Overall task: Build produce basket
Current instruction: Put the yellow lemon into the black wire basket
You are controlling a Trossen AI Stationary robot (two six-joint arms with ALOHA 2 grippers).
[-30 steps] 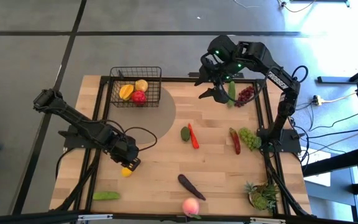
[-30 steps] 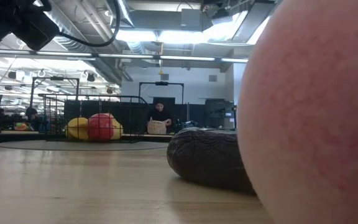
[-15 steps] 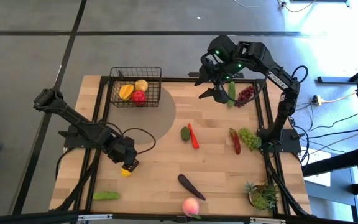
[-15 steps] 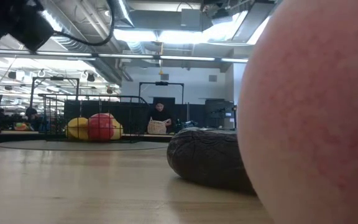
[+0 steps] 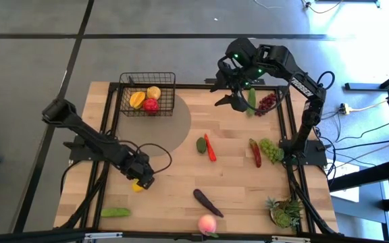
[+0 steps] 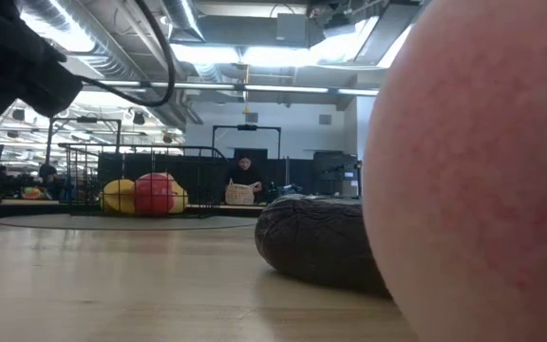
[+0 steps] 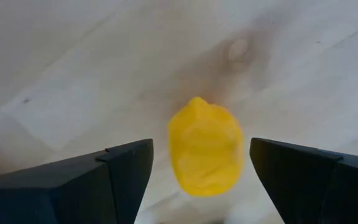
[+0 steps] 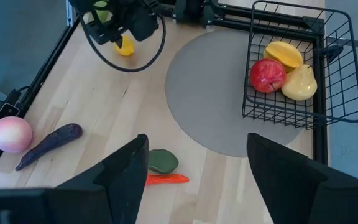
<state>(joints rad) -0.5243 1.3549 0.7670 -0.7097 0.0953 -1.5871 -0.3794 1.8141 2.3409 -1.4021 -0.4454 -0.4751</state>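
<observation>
Wooden tabletop [image 5: 181, 169] carries scattered produce. Left gripper [image 5: 142, 181] hangs over a lemon [image 7: 204, 145], jaws released wide to either side of it, likely lining up a grasp. Right gripper [image 5: 229, 94] waits far off, jaws spread, empty. Basket [image 5: 147, 94] at the far edge holds three fruits.

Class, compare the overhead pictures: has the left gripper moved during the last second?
Yes. The left gripper has come down slightly, over the lemon.
</observation>
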